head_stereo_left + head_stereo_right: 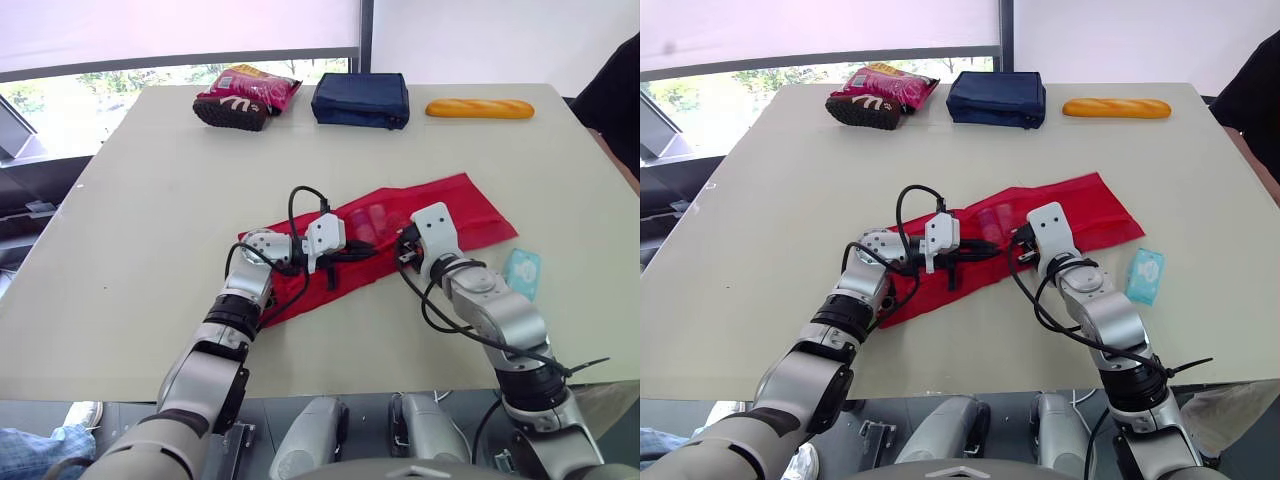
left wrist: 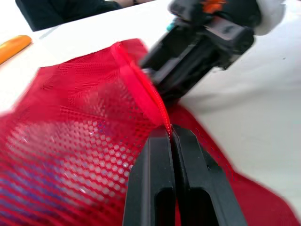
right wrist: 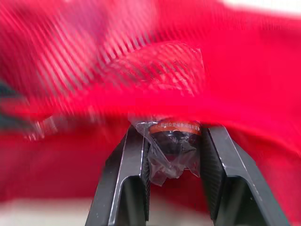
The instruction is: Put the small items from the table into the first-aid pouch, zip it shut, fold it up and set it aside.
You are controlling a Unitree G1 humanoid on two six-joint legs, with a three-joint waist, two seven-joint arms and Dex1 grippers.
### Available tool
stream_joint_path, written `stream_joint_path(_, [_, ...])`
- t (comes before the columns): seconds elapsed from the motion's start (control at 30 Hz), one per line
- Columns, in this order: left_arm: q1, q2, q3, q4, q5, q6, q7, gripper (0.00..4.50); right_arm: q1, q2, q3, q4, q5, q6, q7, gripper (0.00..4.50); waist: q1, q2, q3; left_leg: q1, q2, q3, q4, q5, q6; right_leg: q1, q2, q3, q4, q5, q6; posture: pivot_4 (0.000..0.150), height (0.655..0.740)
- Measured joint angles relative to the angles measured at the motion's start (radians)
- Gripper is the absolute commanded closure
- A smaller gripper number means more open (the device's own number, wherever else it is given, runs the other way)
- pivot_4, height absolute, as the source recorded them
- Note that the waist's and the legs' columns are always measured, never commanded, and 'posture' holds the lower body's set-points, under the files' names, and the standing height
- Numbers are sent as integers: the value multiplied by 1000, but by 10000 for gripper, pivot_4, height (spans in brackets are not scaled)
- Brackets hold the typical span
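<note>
Red mesh of the first-aid pouch (image 1: pixel 450 215) lies on the table (image 1: pixel 150 200), and both of our grippers meet at its raised near edge. The left gripper (image 2: pixel 170 134) has its two fingers pressed together on the pouch's red seam, which runs out from between the tips. We judge this pinch is meant to pin the edge and lift the mouth so something can slide in.

The right gripper (image 3: pixel 171 134) has its fingers clamped on a wrapped item (image 3: pixel 171 150), a small dark thing with an orange band inside clear film. It sits between the two pads, with the red fabric just beyond the fingertips, so we read this as the moment of feeding it into the opening.

Through the mesh ahead of the left fingers we see pale and purplish shapes already inside, too blurred to name. A light blue packet (image 1: pixel 521 272) lies on the table, apart from the pouch and outward of the right fingers, not yet packed. Zipping and folding remain.
</note>
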Motion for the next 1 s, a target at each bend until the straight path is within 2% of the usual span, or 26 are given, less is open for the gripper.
stream_joint_path(0.3, [0, 0, -6, -2, -1, 0, -9, 45000, 3, 15, -1, 4, -19, -2, -1, 36392, -3, 0, 0, 0, 0, 0, 0, 0, 0, 0, 0, 0, 0, 0, 0, 1500, 7395])
stream_joint_path(0.43, [13, -4, -14, -42, -4, 9, -19, 45000, -12, 51, -13, 91, -41, -59, -27, 36392, -8, 0, 0, 0, 0, 0, 0, 0, 0, 0, 0, 0, 0, 0, 0, 1500, 7395])
stream_joint_path(0.47, [22, -4, -16, -54, -6, 17, -19, 45000, -23, 59, -13, 121, -49, -80, -29, 28392, -12, 0, 0, 0, 0, 0, 0, 0, 0, 0, 0, 0, 0, 0, 0, 1500, 7395])
stream_joint_path(0.53, [28, -9, -17, -63, -6, 23, -18, 45000, -26, 62, -12, 137, -57, -100, -27, 23457, -15, 0, 0, 0, 0, 0, -1, 0, 0, 0, 0, 0, 0, 0, 0, 1500, 7395])
stream_joint_path(0.6, [28, -11, -18, -71, -12, 25, -16, 45000, -24, 64, -8, 146, -58, -109, -22, 14876, -20, 0, 0, 0, 0, 0, -1, 0, 0, 0, 0, 0, 0, 0, 0, 1500, 7395])
stream_joint_path(0.63, [28, -12, -18, -74, -12, 25, -14, 45000, -22, 64, -5, 145, -57, -109, -18, 8952, -21, 0, 0, 0, 0, 0, -1, 0, 0, -1, 0, 0, 0, 0, 0, 1500, 7395])
stream_joint_path(0.7, [23, -11, -17, -74, -13, 24, -9, 45000, -6, 63, -3, 127, -55, -106, -8, 797, -21, 0, 0, 0, 0, 0, -1, 0, 0, -1, 0, 0, 0, 0, 0, 1500, 7395])
stream_joint_path(1.0, [6, 6, -16, -30, -11, 13, -7, 45000, 104, -20, -26, -136, 11, 19, 82, 318, -22, 0, 0, 0, 0, 0, -1, 0, 0, -1, 1, 0, 0, 0, 0, 1500, 7395])
